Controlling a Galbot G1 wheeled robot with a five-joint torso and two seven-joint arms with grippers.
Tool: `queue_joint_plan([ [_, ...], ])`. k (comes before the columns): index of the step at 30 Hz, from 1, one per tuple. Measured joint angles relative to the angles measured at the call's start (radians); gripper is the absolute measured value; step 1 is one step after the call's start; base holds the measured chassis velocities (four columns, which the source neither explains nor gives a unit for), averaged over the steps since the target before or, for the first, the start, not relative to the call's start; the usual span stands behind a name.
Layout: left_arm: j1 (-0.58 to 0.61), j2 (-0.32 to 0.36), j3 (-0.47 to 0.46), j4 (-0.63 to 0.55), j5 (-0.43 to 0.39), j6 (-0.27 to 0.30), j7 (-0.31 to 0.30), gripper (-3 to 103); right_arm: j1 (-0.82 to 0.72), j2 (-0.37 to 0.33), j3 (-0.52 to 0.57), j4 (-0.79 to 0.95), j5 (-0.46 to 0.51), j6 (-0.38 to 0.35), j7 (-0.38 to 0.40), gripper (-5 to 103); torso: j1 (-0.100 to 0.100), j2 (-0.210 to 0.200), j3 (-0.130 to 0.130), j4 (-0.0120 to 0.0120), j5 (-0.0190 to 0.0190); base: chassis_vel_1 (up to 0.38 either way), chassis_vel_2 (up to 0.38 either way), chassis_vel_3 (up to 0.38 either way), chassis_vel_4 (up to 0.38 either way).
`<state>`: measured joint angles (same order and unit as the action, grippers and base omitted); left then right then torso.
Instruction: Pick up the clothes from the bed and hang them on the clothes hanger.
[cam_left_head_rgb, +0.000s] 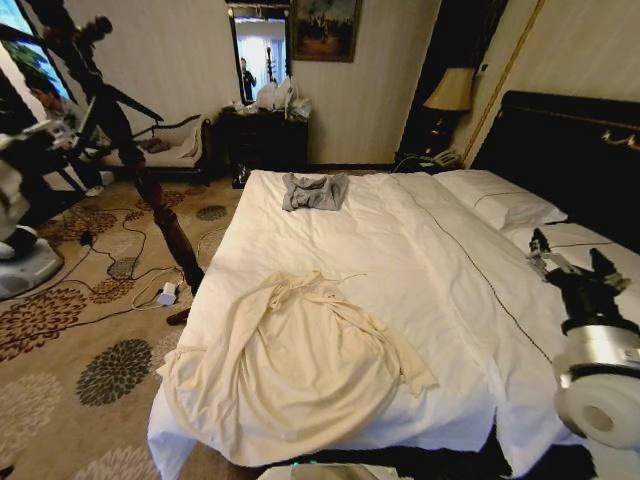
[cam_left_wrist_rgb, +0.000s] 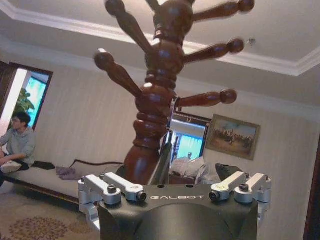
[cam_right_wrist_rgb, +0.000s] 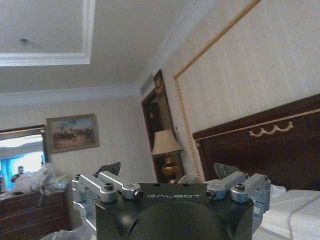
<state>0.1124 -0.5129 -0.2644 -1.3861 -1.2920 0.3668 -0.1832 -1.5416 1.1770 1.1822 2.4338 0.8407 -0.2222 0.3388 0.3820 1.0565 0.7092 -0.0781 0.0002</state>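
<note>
The right gripper (cam_left_head_rgb: 568, 262) hung over the right side of the bed (cam_left_head_rgb: 440, 300), its two dark fingers spread wide apart with nothing between them, pointing toward the far wall. In the right wrist view the same gripper (cam_right_wrist_rgb: 170, 172) showed its fingertips (cam_right_wrist_rgb: 111, 169) well separated, aimed at the far wall, with a table lamp (cam_right_wrist_rgb: 166, 150) straight ahead and the headboard (cam_right_wrist_rgb: 260, 150) off to one side.

Well away from that gripper, across the bed and nearer the foot, lay the clothes (cam_left_head_rgb: 290, 360): a cream long-sleeved shirt spread flat on the white sheet. Its long axis ran from the collar, which pointed up the bed toward the far end, down to the broad hem at the near-left corner. One sleeve trailed toward the gripper's side, the other lay along the bed's left edge. Farther from the gripper, near the far end of the bed, sat a small grey folded garment (cam_left_head_rgb: 315, 191).

The left gripper (cam_left_head_rgb: 30, 140) was held high at the far left, beside the dark wooden coat stand (cam_left_head_rgb: 150, 190) that stood on the patterned carpet (cam_left_head_rgb: 90, 330). In the left wrist view it (cam_left_wrist_rgb: 170, 170) pointed up at the coat stand (cam_left_wrist_rgb: 160, 100), with a thin dark piece rising between its finger mounts; the fingers were wide open.
</note>
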Motion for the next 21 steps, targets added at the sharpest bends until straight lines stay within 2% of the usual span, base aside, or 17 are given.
queue_joint_plan([
  [2, -0.115, -0.035, 0.083, 0.073, 0.034, 0.032, -0.003, 100, -0.005, 0.007, 0.000, -0.005, -0.009, 0.001, 0.000, 100, 0.000, 0.000, 0.000, -0.0004, -0.0002, 0.000, 0.000, 0.000, 0.000],
  [3, -0.115, -0.035, 0.083, 0.073, 0.034, 0.032, -0.003, 100, -0.005, 0.007, 0.000, -0.005, -0.009, 0.001, 0.000, 100, 0.000, 0.000, 0.000, -0.0004, -0.0002, 0.000, 0.000, 0.000, 0.000],
  [6, -0.228, -0.068, 0.157, 0.146, 0.109, 0.160, -0.039, 100, -0.011, 0.022, -0.003, -0.019, -0.029, 0.001, 0.003, 100, 0.000, 0.000, 0.000, 0.0002, 0.0001, 0.000, 0.000, 0.000, 0.000],
  [7, -0.228, -0.068, 0.157, 0.146, 0.109, 0.160, -0.039, 100, -0.011, 0.022, -0.003, -0.019, -0.029, 0.001, 0.003, 100, 0.000, 0.000, 0.000, 0.0002, 0.0001, 0.000, 0.000, 0.000, 0.000],
  [10, -0.280, -0.086, 0.182, 0.180, 0.145, 0.239, -0.066, 100, -0.010, 0.039, -0.011, -0.029, -0.042, 0.001, 0.011, 100, 0.000, 0.000, 0.000, 0.0008, -0.0002, 0.000, 0.000, 0.000, 0.000],
  [14, -0.308, -0.097, 0.206, 0.193, 0.146, 0.303, -0.080, 100, -0.006, 0.051, -0.026, -0.040, -0.062, -0.003, 0.022, 100, 0.000, 0.000, 0.000, 0.0005, 0.0000, 0.000, 0.000, 0.000, 0.000],
  [15, -0.308, -0.097, 0.206, 0.193, 0.146, 0.303, -0.080, 100, -0.006, 0.051, -0.026, -0.040, -0.062, -0.003, 0.022, 100, 0.000, 0.000, 0.000, 0.0005, 0.0000, 0.000, 0.000, 0.000, 0.000],
  [18, -0.309, -0.107, 0.210, 0.192, 0.110, 0.361, -0.122, 101, -0.003, 0.060, -0.036, -0.045, -0.073, -0.006, 0.028, 100, 0.000, 0.000, 0.000, 0.0001, -0.0002, 0.000, 0.000, 0.000, 0.000],
  [21, -0.300, -0.108, 0.208, 0.177, 0.086, 0.374, -0.143, 98, -0.004, 0.061, -0.037, -0.046, -0.076, -0.006, 0.030, 100, 0.000, 0.000, 0.000, 0.0006, -0.0004, 0.000, 0.000, 0.000, 0.000],
])
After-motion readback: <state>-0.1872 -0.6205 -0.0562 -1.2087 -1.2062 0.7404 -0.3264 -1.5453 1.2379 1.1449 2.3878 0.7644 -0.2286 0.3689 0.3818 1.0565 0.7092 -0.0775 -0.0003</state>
